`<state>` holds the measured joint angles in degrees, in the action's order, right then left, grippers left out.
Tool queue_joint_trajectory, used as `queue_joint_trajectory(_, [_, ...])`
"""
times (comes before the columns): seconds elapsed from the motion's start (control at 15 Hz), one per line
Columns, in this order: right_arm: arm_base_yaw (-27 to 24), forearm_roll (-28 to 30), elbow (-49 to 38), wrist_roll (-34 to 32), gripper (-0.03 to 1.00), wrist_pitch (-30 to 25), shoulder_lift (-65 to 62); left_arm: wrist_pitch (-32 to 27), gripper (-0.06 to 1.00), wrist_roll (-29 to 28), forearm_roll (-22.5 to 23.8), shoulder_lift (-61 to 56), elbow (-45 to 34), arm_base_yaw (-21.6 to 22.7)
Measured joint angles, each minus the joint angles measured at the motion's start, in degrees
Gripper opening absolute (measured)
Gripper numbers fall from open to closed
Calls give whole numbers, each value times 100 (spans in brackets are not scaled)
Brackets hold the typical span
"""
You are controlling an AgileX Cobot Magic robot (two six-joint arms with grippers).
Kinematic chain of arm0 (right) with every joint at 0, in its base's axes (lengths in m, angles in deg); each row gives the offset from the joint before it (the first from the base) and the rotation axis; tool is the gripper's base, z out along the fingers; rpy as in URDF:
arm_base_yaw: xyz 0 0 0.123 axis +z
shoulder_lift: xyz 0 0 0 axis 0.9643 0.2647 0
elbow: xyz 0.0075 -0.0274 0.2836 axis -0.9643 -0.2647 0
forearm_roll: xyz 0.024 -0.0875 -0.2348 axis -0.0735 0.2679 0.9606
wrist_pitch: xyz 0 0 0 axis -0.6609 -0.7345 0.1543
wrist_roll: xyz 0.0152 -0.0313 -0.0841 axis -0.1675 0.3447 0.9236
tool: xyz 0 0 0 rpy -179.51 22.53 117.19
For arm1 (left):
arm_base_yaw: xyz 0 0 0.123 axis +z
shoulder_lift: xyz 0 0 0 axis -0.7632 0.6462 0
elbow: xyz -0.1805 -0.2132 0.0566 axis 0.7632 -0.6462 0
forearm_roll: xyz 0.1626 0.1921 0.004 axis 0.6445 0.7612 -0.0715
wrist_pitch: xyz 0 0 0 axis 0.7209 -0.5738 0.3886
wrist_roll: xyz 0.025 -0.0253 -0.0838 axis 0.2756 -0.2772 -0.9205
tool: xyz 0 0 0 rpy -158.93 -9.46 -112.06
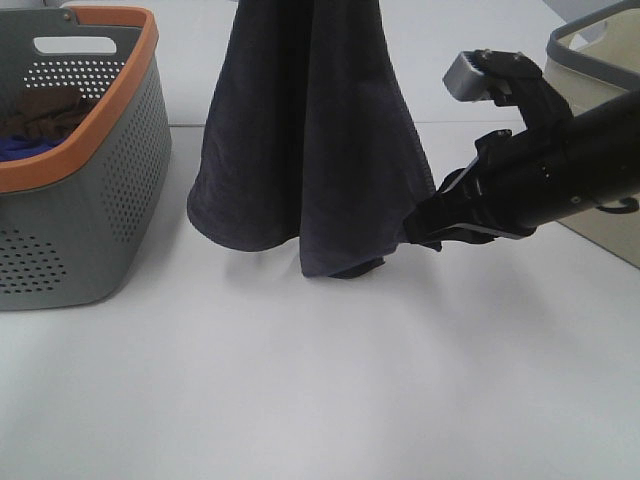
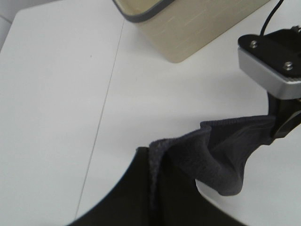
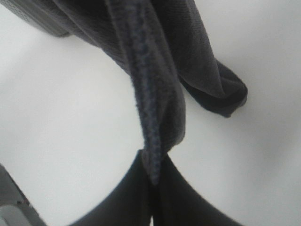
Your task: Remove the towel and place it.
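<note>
The dark charcoal-purple towel (image 1: 300, 140) hangs from above the exterior high view's top edge, and its lower folds brush the white table. My left gripper (image 2: 153, 197) is out of the exterior view; in the left wrist view its dark fingers are shut on the towel's (image 2: 221, 150) top edge. My right gripper (image 1: 415, 228) reaches in from the right and is shut on the towel's lower right edge well above the table. The right wrist view shows its fingers (image 3: 151, 188) pinched on the hemmed edge of the towel (image 3: 155, 70). No white tag shows.
A grey perforated basket with an orange rim (image 1: 100, 130) stands at the left, with a brown cloth (image 1: 45, 108) and a blue cloth (image 1: 25, 148) inside. A beige bin with a grey rim (image 1: 600, 40) stands at the far right, behind my right arm; it also shows in the left wrist view (image 2: 188, 28).
</note>
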<state>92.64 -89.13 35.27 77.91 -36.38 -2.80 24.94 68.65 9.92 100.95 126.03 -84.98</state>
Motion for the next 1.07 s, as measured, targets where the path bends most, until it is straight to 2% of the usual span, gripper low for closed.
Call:
queue_joint_trajectory(0.07, [0,413,155,-481,0,-218,-6,-11,0,-206,92,34,0,0])
queue_joint_trajectory(0.2, [0,2343,877,-2131,0,-1209,-17,-57,0,-1117,590,172,0,0])
queue_joint_trajectory(0.27, [0,3031,1266,-2739,0,-1667,-17,-126,0,-1610,825,206,0,0])
queue_joint_trajectory(0.33, [0,4016,2131,-3547,0,-2464,-17,-178,0,-2859,1364,218,0,0])
queue_joint_trajectory(0.4, [0,4343,2527,-3678,0,-2670,-17,-189,0,-3518,1679,218,0,0])
queue_joint_trajectory(0.53, [0,4738,3220,-3684,0,-2773,34,-258,0,-4418,2269,258,0,0])
queue_joint_trajectory(0.73, [0,5013,3948,-3552,0,-2796,516,-40,0,-5122,2555,390,0,166])
queue_joint_trajectory(0.87, [0,5271,4538,-3501,0,-2796,1031,493,0,-5535,2555,539,0,384])
queue_joint_trajectory(1.07, [0,5758,5202,-3495,0,-2573,1507,1318,0,-5793,2584,722,0,584])
